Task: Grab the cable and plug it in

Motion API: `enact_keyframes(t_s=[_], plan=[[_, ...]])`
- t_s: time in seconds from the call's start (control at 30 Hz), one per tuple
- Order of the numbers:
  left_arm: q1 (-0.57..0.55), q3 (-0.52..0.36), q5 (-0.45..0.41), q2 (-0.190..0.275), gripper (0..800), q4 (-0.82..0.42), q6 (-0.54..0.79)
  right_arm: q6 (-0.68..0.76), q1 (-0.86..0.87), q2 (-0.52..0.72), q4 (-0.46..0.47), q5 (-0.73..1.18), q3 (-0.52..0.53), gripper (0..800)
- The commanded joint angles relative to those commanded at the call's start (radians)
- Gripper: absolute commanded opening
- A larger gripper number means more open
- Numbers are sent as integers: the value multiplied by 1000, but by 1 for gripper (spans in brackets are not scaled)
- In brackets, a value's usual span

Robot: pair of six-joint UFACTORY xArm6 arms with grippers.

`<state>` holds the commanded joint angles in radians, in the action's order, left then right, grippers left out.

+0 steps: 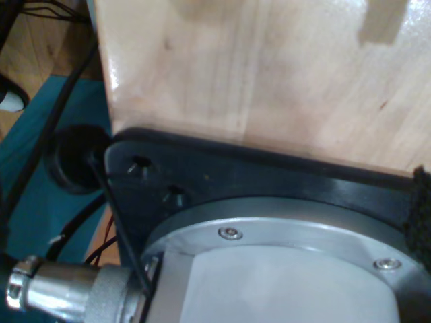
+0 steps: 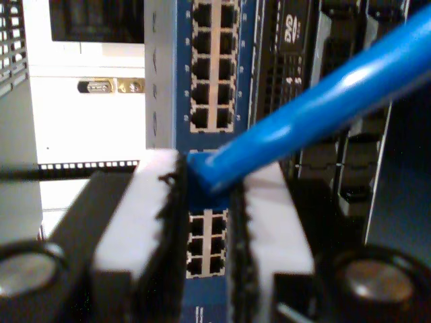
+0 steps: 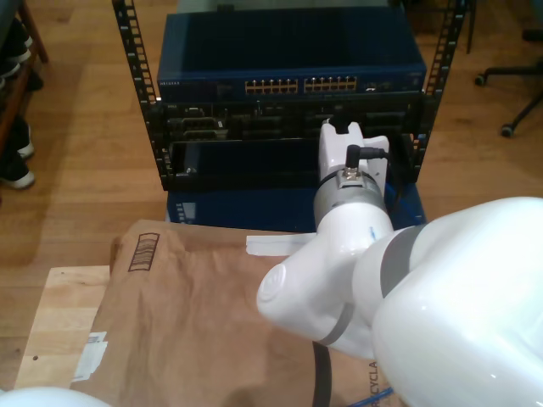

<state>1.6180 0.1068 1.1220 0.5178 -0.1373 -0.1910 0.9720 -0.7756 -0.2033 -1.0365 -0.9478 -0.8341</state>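
Second wrist view showed my second pincer [image 2: 205, 222] clamped on the blue cable [image 2: 323, 111] before the switch's ports [image 2: 210, 67]; my first pincer was open.

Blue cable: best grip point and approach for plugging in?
Grip the cable at its plug end, where my second gripper pinches it now. Pads flank the boot, cable trailing back, so the plug faces the switch ports.

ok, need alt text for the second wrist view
My second gripper is shut on the cable at its plug end, the bright-blue cable running up and away from the white fingers. Just beyond is a blue network switch with rows of empty ports, with dark rack equipment beside it.
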Motion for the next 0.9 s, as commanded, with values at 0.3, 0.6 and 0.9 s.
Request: enact_keyframes(t_s=[0.3,0.6,0.9], plan=[[0,0,0,0,800,0,0,-31,2,-14,-2,95,-55,0],[0,0,0,0,800,0,0,-57,0,-38,-8,92,-101,0],[0,0,0,0,800,0,0,-55,3,-35,-11,89,-86,0]])
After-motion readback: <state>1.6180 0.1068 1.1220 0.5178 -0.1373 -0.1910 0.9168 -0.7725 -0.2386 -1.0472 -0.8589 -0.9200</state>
